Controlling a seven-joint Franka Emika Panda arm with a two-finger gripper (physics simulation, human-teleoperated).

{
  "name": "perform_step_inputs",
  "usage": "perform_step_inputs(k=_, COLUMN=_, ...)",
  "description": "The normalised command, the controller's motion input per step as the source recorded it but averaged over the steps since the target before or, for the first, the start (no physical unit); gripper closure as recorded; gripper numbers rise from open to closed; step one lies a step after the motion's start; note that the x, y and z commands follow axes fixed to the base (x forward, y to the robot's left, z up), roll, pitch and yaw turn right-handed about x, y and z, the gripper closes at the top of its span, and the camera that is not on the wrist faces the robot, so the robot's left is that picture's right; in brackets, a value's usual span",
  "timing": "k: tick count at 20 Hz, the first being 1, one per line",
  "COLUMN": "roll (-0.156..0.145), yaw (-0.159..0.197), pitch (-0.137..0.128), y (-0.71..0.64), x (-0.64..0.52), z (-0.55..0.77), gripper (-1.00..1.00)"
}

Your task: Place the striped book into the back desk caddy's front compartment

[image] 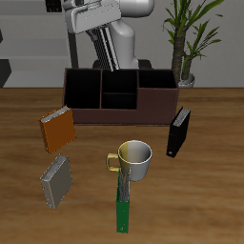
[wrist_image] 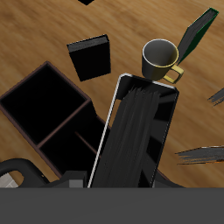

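Hanging over the back of the table, the arm reached down from 12 o'clock with its gripper point(image: 99, 30) tipped forward above the back desk caddy point(image: 152, 103). The claw was clamped narrow on the upper end of the striped book point(image: 107, 51), which slanted down from it in the air. The book's lower end was over the caddy's middle section and not yet inside any cell.

Seen from the wrist, the striped book point(wrist_image: 136, 131) was a long, thin slab. Its cover was striped black and white, and a pale edge ran along one long side.

One caddy stood on the table, dark brown and black-lined, with the front compartment point(image: 120, 100) small and near-square in its middle section.

There were five books counted in all: the held one and four on the table. There was also one mug point(image: 136, 159) and one potted plant point(image: 187, 43).

Taking the mug as the dial's centre in the exterior view:
- the caddy lay at 12 o'clock;
- a black book point(image: 178, 132) stood at 2 o'clock;
- an orange-brown book point(image: 57, 131) at 10 o'clock;
- a plain grey book point(image: 55, 179) at 8 o'clock;
- a green book point(image: 124, 206) at 6 o'clock, touching the mug's handle.
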Motion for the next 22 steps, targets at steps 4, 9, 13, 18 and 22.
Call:
perform_step_inputs(k=4, roll=0.011, yaw=0.12, pitch=0.021, y=-0.14, x=0.27, z=0.06, gripper=1.0)
perform_step_inputs(k=9, roll=0.029, yaw=0.169, pitch=0.017, y=0.02, x=0.09, z=-0.04, gripper=1.0)
perform_step_inputs(k=13, roll=0.03, yaw=0.15, pitch=0.04, y=0.08, x=0.09, z=-0.07, gripper=1.0)
perform_step_inputs(k=18, roll=0.026, yaw=0.169, pitch=0.037, y=0.18, x=-0.04, z=-0.12, gripper=1.0)
perform_step_inputs(k=22, roll=-0.018, yaw=0.144, pitch=0.051, y=0.13, x=0.01, z=-0.12, gripper=1.0)
